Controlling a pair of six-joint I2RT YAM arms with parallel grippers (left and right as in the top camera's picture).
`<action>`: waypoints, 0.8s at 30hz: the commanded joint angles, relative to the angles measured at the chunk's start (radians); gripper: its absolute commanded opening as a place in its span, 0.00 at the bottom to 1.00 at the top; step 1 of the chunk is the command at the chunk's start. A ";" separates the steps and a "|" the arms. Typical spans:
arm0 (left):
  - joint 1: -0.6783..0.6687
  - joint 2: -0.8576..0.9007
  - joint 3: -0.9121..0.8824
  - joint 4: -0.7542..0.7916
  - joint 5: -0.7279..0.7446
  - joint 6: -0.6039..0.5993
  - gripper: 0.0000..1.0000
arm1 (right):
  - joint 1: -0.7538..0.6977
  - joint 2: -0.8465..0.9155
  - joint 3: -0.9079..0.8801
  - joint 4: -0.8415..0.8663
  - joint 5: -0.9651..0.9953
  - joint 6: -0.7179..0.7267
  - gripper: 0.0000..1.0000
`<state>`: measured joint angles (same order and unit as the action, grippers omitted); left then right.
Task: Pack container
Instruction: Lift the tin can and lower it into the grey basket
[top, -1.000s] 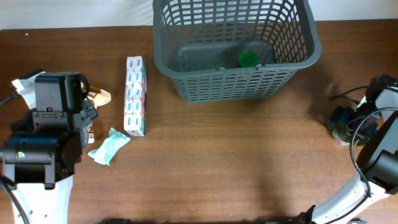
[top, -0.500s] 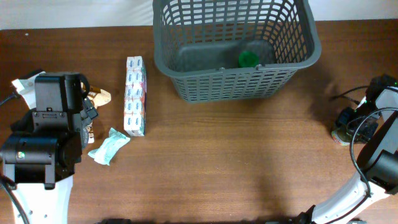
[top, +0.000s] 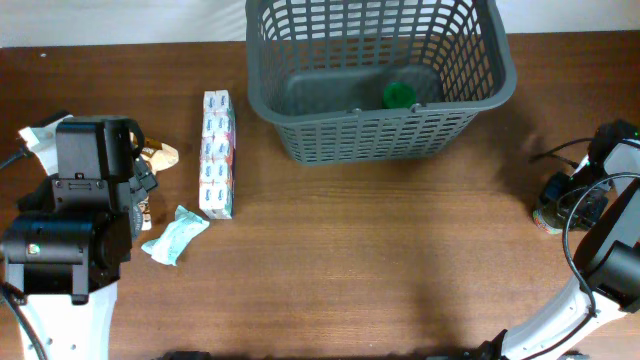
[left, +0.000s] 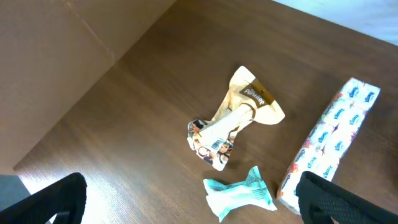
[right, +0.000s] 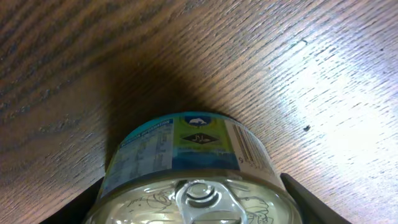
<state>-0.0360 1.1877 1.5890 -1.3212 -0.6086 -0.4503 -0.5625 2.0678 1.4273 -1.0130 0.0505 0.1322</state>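
The container, a large dark grey lattice basket (top: 370, 140), stands at the back centre with a green-lidded jar (top: 399, 95) inside. At the far right edge, my right gripper (top: 556, 200) sits around a small metal tin can (top: 545, 218). In the right wrist view the can (right: 186, 155) with its pull-tab lid fills the gap between both fingers (right: 193, 208), which touch its sides. My left gripper (left: 193, 205) is wide open and empty, hovering over a teal packet (left: 239, 194) on the left of the table.
A long tissue multipack (top: 217, 153) lies left of the basket and also shows in the left wrist view (left: 329, 146). A crumpled brown snack wrapper (left: 233, 124) lies by the left arm. The teal packet (top: 175, 235) lies below it.
The right gripper has narrowed around the tin can. The left arm and the other objects have not moved.
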 joint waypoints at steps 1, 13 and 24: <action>0.006 0.002 0.014 -0.001 0.003 -0.005 1.00 | -0.003 0.015 0.025 -0.022 -0.006 0.027 0.04; 0.006 0.002 0.014 -0.001 0.004 -0.005 1.00 | 0.000 0.011 0.657 -0.396 -0.084 0.034 0.04; 0.006 0.002 0.014 0.000 0.004 -0.005 1.00 | 0.166 0.010 1.545 -0.685 -0.300 0.118 0.04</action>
<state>-0.0360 1.1877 1.5898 -1.3216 -0.6083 -0.4503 -0.4767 2.0972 2.8235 -1.6855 -0.1619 0.1986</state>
